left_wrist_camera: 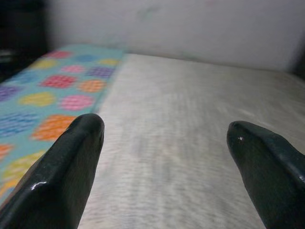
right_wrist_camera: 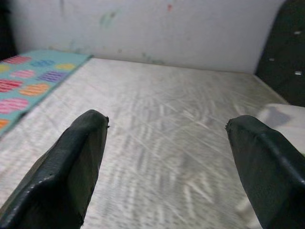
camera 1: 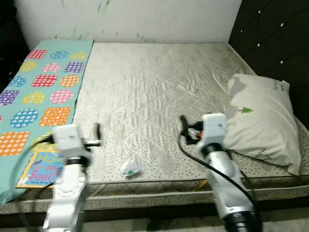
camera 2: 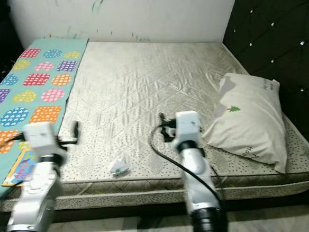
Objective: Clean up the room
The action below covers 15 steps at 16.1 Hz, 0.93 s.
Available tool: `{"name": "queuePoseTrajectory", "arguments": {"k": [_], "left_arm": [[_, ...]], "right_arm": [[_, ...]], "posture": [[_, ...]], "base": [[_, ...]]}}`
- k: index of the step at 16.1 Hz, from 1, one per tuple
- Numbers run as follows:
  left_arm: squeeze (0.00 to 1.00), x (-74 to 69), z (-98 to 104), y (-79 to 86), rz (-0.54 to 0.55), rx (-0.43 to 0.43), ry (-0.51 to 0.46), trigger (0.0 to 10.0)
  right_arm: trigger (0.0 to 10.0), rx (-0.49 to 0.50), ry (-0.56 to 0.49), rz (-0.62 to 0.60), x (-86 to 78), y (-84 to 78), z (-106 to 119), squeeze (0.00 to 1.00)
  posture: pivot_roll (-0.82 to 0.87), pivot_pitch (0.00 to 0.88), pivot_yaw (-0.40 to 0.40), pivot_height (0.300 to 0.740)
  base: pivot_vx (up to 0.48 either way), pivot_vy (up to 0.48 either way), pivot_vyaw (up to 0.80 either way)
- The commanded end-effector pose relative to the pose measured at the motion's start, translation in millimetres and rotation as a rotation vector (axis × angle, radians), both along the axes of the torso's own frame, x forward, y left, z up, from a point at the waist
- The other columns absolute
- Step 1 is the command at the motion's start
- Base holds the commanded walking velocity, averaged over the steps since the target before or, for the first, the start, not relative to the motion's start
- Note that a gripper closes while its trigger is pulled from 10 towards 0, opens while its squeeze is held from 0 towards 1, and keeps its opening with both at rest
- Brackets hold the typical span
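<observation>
**Both grippers held open above the mattress's near edge**

Nearest, at the mattress's (camera 1: 145,94) front edge, a small crumpled wrapper (camera 1: 131,169) lies between the two arms, nearer than both sets of fingertips and touching neither. A children's book (camera 1: 40,169) rests at the mattress's front left corner, on the dotted turquoise sheet (camera 1: 36,94), under the left arm. The left gripper (left_wrist_camera: 167,143) hovers over the mattress beside the sheet's edge, fingers spread wide and empty. The right gripper (right_wrist_camera: 167,138) hovers right of the wrapper, fingers likewise wide apart, holding nothing. A pillow (camera 1: 263,121) lies on the mattress's right side, against the dark headboard (camera 1: 287,40). Beyond the mattress stands a marked white wall (camera 1: 124,10).
</observation>
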<state>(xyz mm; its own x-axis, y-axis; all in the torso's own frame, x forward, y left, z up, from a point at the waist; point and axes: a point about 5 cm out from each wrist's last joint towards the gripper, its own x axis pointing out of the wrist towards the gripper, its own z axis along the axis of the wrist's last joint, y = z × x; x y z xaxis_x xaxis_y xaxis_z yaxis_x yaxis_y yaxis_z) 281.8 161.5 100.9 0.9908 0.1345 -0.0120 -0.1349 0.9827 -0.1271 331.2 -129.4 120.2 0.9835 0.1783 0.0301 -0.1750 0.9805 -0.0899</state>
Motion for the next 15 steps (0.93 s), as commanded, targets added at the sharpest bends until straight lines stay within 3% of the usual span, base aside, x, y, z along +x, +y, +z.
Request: {"name": "queuePoseTrajectory", "arguments": {"k": [1, 4, 7, 11, 15], "left_arm": [[0.0, 1.3, 4.0, 0.9, -0.023, 0.01, -0.022, 10.0], [0.0, 2.1, 4.9, -0.2, -0.043, 0.026, -0.031, 10.0], [0.0, 1.8, 6.0, -2.6, -0.057, 0.022, -0.039, 10.0], [0.0, 0.5, 3.0, -4.4, -0.068, 0.013, -0.03, 10.0], [0.0, 0.2, 3.7, -5.2, -0.073, -0.001, -0.032, 10.0]], "right_arm": [[10.0, 0.018, -0.012, -0.005, 0.6, 0.1, 2.2, 0.0], [10.0, -0.018, -0.034, 0.016, 2.6, 1.7, 5.8, 0.0], [10.0, -0.001, -0.04, 0.026, 2.3, 4.6, 7.2, 0.0], [10.0, 0.026, -0.023, 0.021, 0.0, 3.7, 3.8, 0.0], [10.0, 0.019, -0.024, 0.021, 0.3, 3.3, 4.5, 0.0]], "posture": [[-0.01, 0.03, -0.003, 0.74], [-0.01, 0.019, -0.005, 0.74], [-0.01, 0.015, -0.006, 0.74], [-0.01, 0.027, -0.01, 0.74], [-0.02, 0.037, -0.009, 0.74]], "base": [[0.0, 0.0, 0.0], [0.0, 0.0, 0.0], [0.0, 0.0, 0.53], [0.0, 0.0, 0.0], [0.275, 0.0, 0.0]]}}
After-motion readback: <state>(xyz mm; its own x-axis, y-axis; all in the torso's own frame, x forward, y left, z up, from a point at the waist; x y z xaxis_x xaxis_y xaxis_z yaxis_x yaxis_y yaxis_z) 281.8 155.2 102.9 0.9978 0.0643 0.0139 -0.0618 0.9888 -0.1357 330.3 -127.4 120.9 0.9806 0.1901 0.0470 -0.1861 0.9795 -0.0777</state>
